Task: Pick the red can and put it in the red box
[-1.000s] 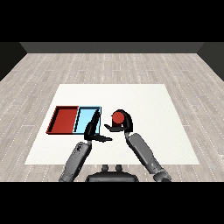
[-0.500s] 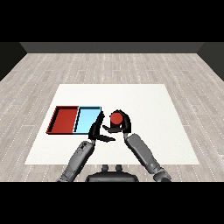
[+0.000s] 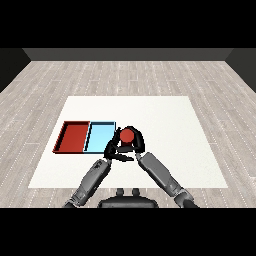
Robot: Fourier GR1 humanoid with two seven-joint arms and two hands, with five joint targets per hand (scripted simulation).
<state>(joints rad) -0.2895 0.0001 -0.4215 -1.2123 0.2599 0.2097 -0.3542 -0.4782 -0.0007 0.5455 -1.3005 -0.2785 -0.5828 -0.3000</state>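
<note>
At centre frame, the robot's right hand curls round the red can, its black fingers wrapped about the can's sides while the red top shows between them. The can sits just right of the light blue tray, near that tray's lower right corner; whether it rests on the white table or has been raised off it cannot be told from this angle. The left hand lies close under the can at lower centre, its fingers mostly straight and spread, touching or nearly touching the right hand, holding nothing.

The red tray, the can's destination, lies at left of centre, flush against the light blue tray's left side, with nothing visible inside either one.

The step in hand appears to be a handover: the can is grasped but is not yet over any tray. The next move would call for the left hand to close on the can and take it from the right hand, before carrying it to the red tray. The left hand has moved in to receive the can and need not give way.
</note>
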